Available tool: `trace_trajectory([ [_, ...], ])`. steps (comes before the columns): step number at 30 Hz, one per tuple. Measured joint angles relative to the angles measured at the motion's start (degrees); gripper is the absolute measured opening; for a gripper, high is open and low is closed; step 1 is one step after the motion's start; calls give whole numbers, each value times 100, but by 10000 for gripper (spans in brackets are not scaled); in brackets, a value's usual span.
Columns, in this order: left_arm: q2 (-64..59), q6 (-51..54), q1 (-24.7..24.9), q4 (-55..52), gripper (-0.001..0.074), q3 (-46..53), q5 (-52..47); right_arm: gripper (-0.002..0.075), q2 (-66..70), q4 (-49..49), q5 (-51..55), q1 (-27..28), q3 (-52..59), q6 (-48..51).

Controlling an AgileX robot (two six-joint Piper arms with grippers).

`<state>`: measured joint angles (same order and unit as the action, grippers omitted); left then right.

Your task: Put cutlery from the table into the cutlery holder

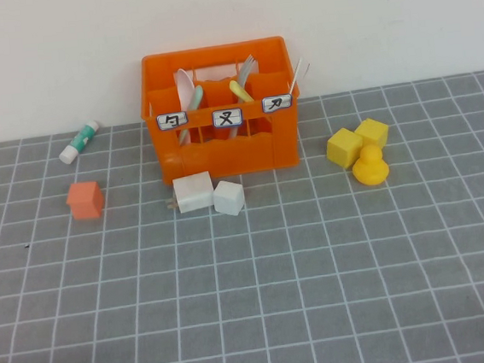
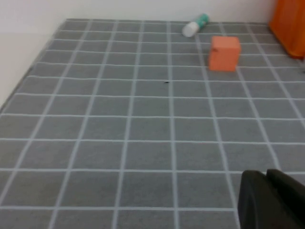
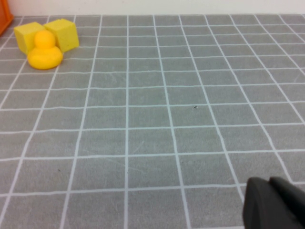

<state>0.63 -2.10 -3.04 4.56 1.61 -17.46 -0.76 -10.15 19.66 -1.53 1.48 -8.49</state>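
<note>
Inside our orange slotted plastic crate (image 1: 221,115) the grey-green plastic fork (image 1: 245,71) and pale plastic spoon (image 1: 184,88) stand upright; no cutlery lies loose, so left gripper (image 2: 271,200) and right gripper (image 3: 276,202) sit clenched, empty, high over the table.

Cutlery holder (image 1: 221,115) — three small white labels on the front wall, each bearing one black hand-drawn symbol: left label (image 1: 172,120), a spoon-like mark; middle label (image 1: 228,117), a crossed mark resembling 又; right label (image 1: 276,103), a mark resembling 刀. No other text, brand or number legible — white-and-teal tube (image 1: 79,141) shows no readable print.
</note>
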Motion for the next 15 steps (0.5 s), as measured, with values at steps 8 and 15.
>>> trace_trajectory([
  [8,0,0,238,0,-1,0,-13,-3,0,0,0,0,0,0],
  [15,0,0,238,0,-1,0,-22,-3,0,0,0,0,0,0],
])
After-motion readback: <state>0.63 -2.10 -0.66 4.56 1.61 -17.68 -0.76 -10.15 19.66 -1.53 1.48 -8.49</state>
